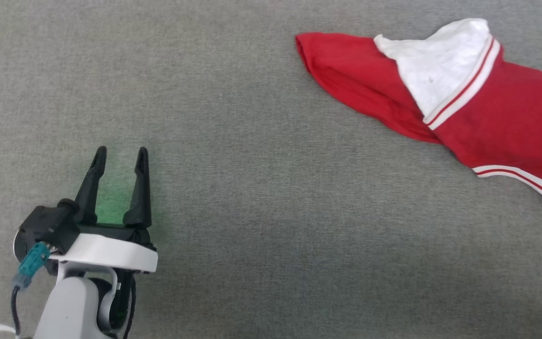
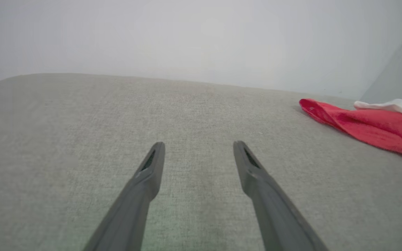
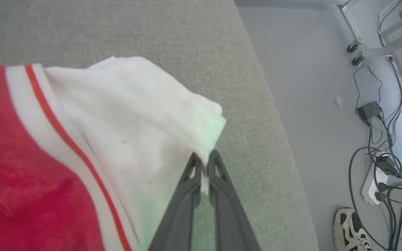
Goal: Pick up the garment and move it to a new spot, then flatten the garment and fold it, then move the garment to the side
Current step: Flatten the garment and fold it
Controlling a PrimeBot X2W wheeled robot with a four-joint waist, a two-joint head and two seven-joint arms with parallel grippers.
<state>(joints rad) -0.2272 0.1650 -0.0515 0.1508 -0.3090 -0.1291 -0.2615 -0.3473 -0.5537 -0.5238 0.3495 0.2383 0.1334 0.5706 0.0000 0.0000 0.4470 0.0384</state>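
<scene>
The garment, a red T-shirt with a white sleeve and striped trim, lies crumpled at the upper right of the grey surface. My left gripper stands open at the lower left, far from it, nothing between its fingers. In the left wrist view the open gripper points over bare grey cloth, with the garment off to the right. In the right wrist view my right gripper is shut on the edge of the garment's white sleeve, pinching a thin fold of it.
The grey surface ends at an edge right of the sleeve. Beyond it is pale floor with cables and a power strip, a shoe and a wheeled frame. A pale wall rises behind the surface.
</scene>
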